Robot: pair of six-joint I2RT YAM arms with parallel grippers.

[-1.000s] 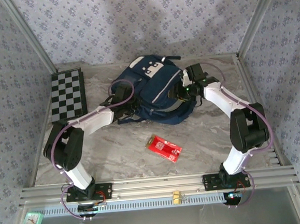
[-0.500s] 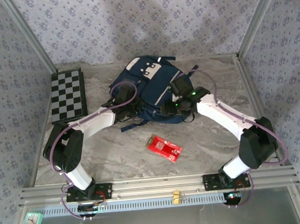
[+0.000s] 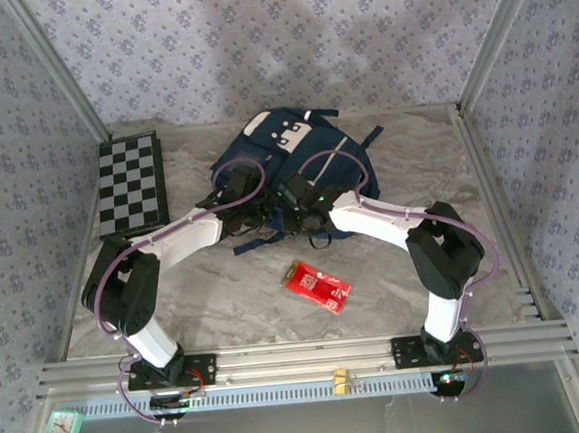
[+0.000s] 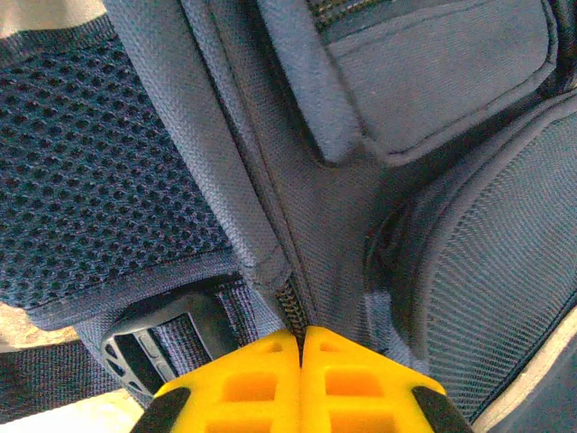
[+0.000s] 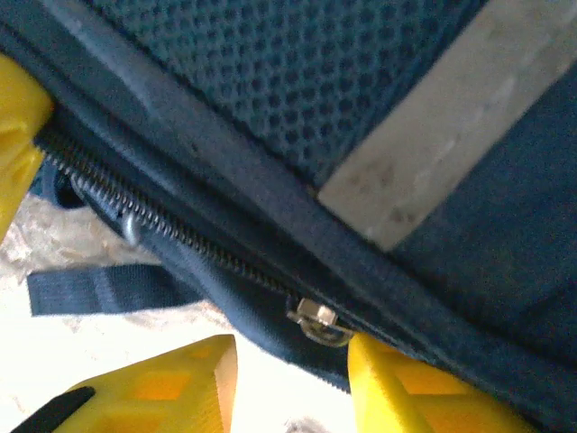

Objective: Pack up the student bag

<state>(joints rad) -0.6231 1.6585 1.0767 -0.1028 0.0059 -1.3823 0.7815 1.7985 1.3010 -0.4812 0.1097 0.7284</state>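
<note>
The student bag (image 3: 284, 167) lies on the desk (image 3: 225, 292), at about 12 o'clock from the middle, close to the back wall. It is big and dark blue. Its white patch (image 3: 285, 133) is at the far end. A folded chessboard (image 3: 129, 184) lies flat at 9 o'clock from the bag, a little apart from it. A red packet (image 3: 317, 286) lies on the desk at 6 o'clock from the bag, with bare desk between them. Both arms reach in and meet at the near edge of the bag, side by side. The left jaws are shut tight. Their two yellow fingers (image 4: 243, 388) press flat against each other, with no gap. The bag's zipper (image 4: 290, 311) runs straight down to the spot where they meet. I cannot tell if they pinch any cloth. A black buckle (image 4: 149, 347) on a strap sits just at 9 o'clock from those fingers, and blue net cloth (image 4: 90, 180) is above it. The right jaws are partly open and hold nothing. Their yellow fingers (image 5: 171, 388) stand apart under the bag's edge. A small metal zipper pull (image 5: 315, 322) hangs just above the gap, close to the finger on the right side. A white stripe (image 5: 442, 117) crosses the bag above it.
</note>
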